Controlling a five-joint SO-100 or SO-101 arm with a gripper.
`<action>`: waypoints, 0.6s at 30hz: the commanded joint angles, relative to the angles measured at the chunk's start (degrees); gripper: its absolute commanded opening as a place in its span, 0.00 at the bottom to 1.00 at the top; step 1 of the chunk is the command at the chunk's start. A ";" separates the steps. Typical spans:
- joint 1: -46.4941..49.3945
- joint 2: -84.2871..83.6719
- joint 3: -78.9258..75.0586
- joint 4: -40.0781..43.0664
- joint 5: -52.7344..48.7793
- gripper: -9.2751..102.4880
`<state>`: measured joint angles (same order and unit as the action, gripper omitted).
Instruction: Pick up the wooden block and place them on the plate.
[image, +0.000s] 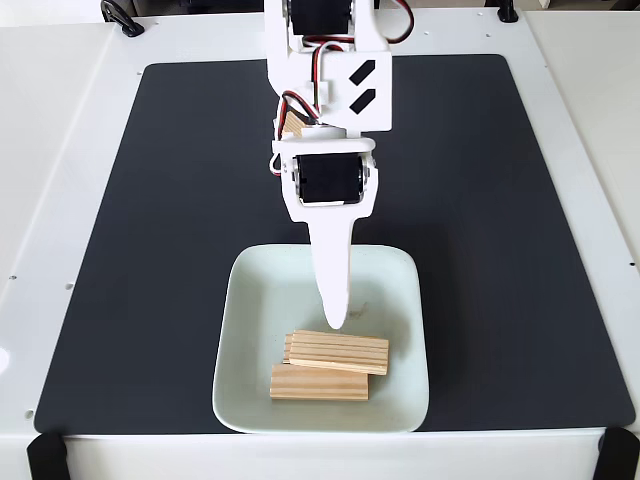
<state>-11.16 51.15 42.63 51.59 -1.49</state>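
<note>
The pale mint-green plate (262, 300) sits at the near middle of the black mat. On its near half lies a small pile of wooden blocks: one block (338, 352) rests across another beneath it, and a further block (320, 383) lies just in front. Another wooden block (292, 122) peeks out on the mat behind the arm's image-left side. My white gripper (335, 318) points down over the plate, its tip just above the rear edge of the top block. A single finger shows, with nothing visibly held; the other jaw is hidden.
The black mat (150, 250) covers most of the white table, with open room left and right of the plate. Black clamps sit at the table's near corners (45, 455) and far edge. The arm's body stands over the mat's far middle.
</note>
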 joint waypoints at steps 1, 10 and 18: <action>0.18 4.92 0.35 -0.70 0.44 0.09; 0.18 6.15 0.88 -0.70 0.44 0.08; 0.09 21.18 13.54 4.92 0.44 0.08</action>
<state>-11.16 63.11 51.94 54.23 -1.49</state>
